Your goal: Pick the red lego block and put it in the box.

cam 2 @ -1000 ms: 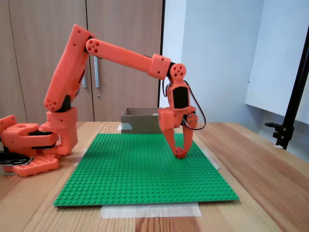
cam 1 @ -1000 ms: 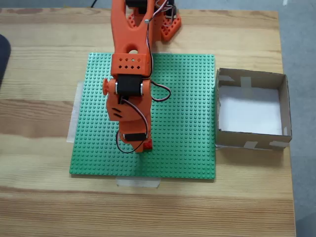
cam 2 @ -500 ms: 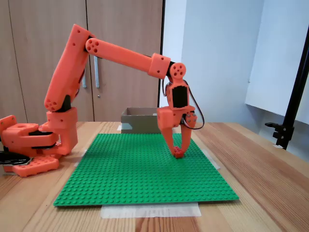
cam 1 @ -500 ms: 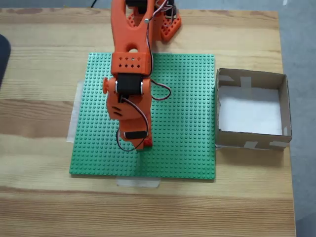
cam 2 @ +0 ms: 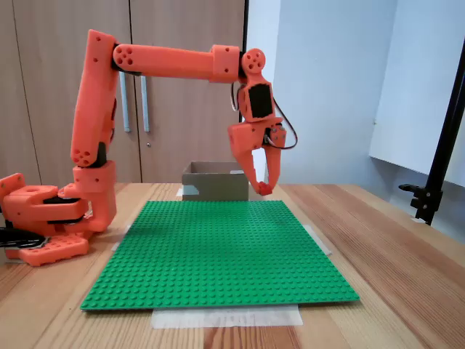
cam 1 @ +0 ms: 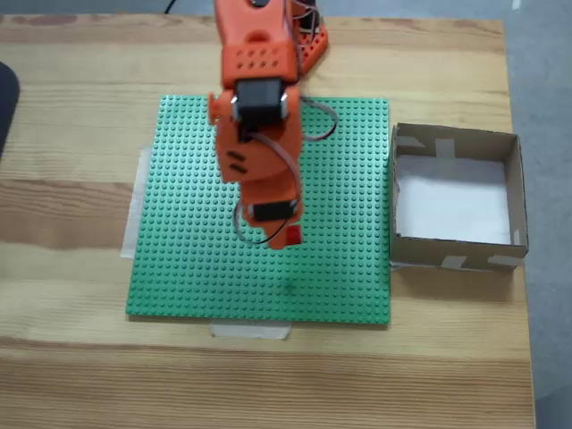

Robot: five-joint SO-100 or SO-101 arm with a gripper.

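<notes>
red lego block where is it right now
The red lego block is pinched in the end effector, lifted clear above the green baseplate; in the overhead-looking fixed view it is left of the box.

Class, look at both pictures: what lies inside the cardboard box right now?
From above, the box shows a bare white floor with pale tape on its rim and nothing inside. The red lego block is clamped in the gripper, raised above the green baseplate. The side view hides the box floor.

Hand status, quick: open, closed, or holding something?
Hand: closed on the red block, lifted clear above the green plate.
</notes>
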